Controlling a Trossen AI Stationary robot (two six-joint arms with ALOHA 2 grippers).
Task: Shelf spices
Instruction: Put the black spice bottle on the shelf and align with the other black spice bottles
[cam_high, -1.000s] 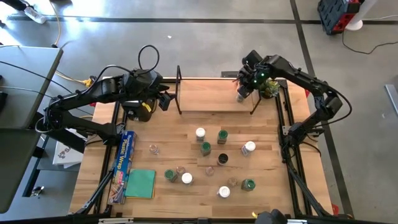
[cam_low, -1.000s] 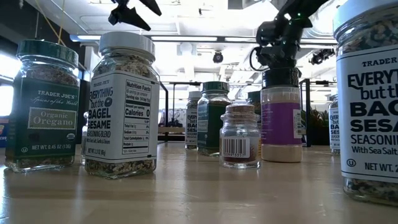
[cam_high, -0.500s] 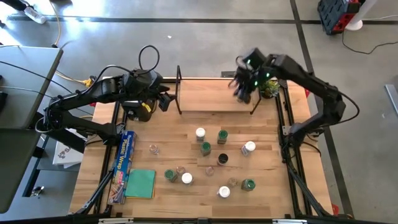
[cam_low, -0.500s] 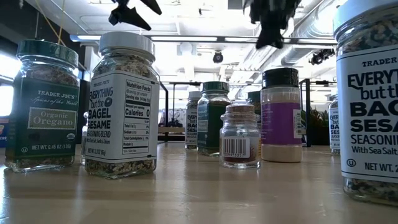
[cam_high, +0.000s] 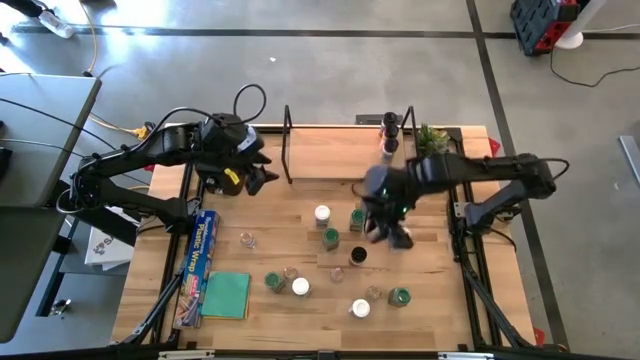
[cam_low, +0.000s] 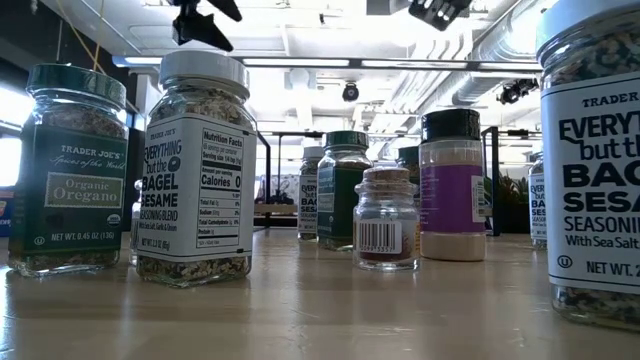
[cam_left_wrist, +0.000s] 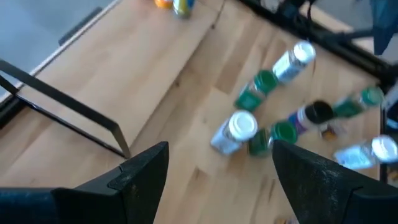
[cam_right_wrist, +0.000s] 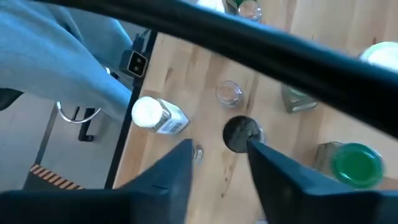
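A: The right gripper (cam_high: 385, 228) has swung off the shelf (cam_high: 345, 152) and down over the cluster of jars mid-table, and a dark-lidded jar (cam_high: 390, 124) now stands at the shelf's right end, by the small potted plant (cam_high: 432, 138).

B: Nearest us at table height, the big Everything but the Bagel jar (cam_low: 592, 160) fills the right edge, with the Organic Oregano jar (cam_low: 72, 170) and a white-lidded bagel seasoning jar (cam_low: 196, 170) on the left.

A: Behind those, a small clear jar with a barcode (cam_low: 387, 219) and a purple-labelled jar with a black lid (cam_low: 453, 186).

B: The right arm's fingers are spread apart, holding nothing, and a black-lidded jar (cam_right_wrist: 242, 133) sits just beyond them in its wrist view, a white-lidded one (cam_right_wrist: 158, 116) standing upright nearby.

A: From above, the other jars are scattered over the front half of the table (cam_high: 280, 215), well apart from the shelf at the back.

B: The left gripper (cam_high: 258, 176) hangs at the shelf's left end frame, fingers released and wide, nothing between them.

A: A green cloth (cam_high: 226, 296) and a blue box (cam_high: 203, 250) lie at the left edge.
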